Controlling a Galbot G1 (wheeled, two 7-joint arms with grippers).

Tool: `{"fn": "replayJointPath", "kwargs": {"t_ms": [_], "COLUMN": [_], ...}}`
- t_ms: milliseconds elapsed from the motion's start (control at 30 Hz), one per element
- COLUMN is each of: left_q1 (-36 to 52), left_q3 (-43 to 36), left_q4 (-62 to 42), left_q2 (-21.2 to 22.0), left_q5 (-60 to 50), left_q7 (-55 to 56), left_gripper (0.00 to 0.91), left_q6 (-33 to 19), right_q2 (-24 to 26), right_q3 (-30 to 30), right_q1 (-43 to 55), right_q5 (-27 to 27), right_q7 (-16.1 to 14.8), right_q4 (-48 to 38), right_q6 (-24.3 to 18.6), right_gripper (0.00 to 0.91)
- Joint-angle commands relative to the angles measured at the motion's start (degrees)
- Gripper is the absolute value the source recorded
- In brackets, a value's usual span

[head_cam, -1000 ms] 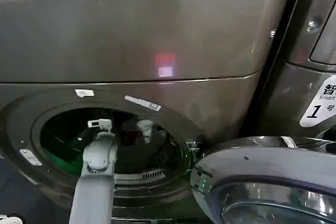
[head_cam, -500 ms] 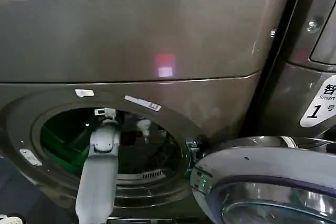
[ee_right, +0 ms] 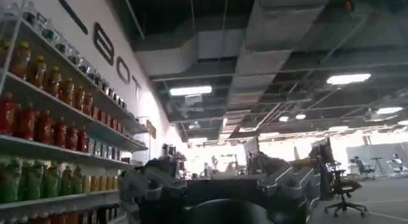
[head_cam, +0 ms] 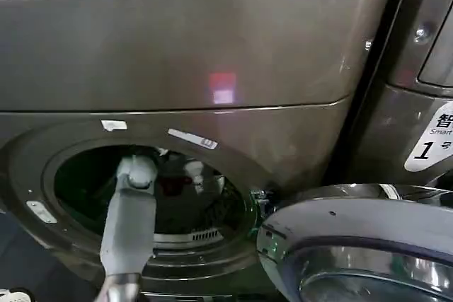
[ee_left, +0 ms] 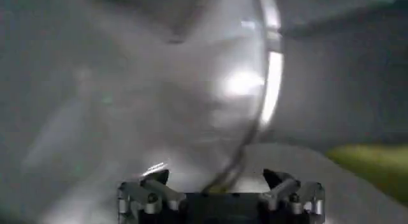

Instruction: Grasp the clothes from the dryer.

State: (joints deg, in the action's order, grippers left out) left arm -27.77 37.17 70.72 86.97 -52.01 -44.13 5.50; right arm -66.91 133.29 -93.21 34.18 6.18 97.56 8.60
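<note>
While the left arm reaches through the round porthole of the dryer (head_cam: 177, 54), the left claw (ee_left: 220, 190) hangs inside the drum with its fingers spread wide and nothing between them. The clothes (head_cam: 185, 178), yellow-green, lie off to the right in the left wrist's view. The right claw (ee_right: 217, 193) points off into the room; it is wide open.
</note>
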Motion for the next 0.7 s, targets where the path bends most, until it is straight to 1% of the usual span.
{"fn": "replayJointPath", "kwargs": {"t_ms": [33, 133, 267, 433, 700], "left_q1": [8.69, 10.16, 11.99, 13.9, 15.11], "left_q3": [1.02, 0.45, 0.07, -2.01, -3.16], "left_q4": [-8.94, -11.89, -13.81, -16.1, -18.95], "left_q2": [-0.61, -1.35, -1.65, -2.13, -2.96], "left_q5": [-33.99, -32.44, -33.05, -33.55, -32.29], "left_q7": [-31.43, -33.06, -33.07, -33.06, -33.01], "left_gripper": [0.907, 0.907, 0.907, 0.907, 0.907], "left_q6": [-24.12, -24.63, -25.04, -24.51, -22.65], "right_q2": [0.23, 0.34, 0.26, 0.05, -0.01], "right_q3": [-0.3, -0.25, -0.37, -0.64, -0.56], "right_q1": [-0.1, -0.19, -0.14, 0.1, -0.43], "right_q5": [-0.09, -0.08, -0.14, -0.21, -0.24], "right_q7": [-0.03, -0.14, -0.27, -0.29, -0.37], "right_q4": [0.38, 0.28, 0.27, 0.35, 0.12], "right_q6": [0.03, 0.06, 0.13, 0.09, 0.09], "right_gripper": [0.907, 0.907, 0.907, 0.907, 0.907]}}
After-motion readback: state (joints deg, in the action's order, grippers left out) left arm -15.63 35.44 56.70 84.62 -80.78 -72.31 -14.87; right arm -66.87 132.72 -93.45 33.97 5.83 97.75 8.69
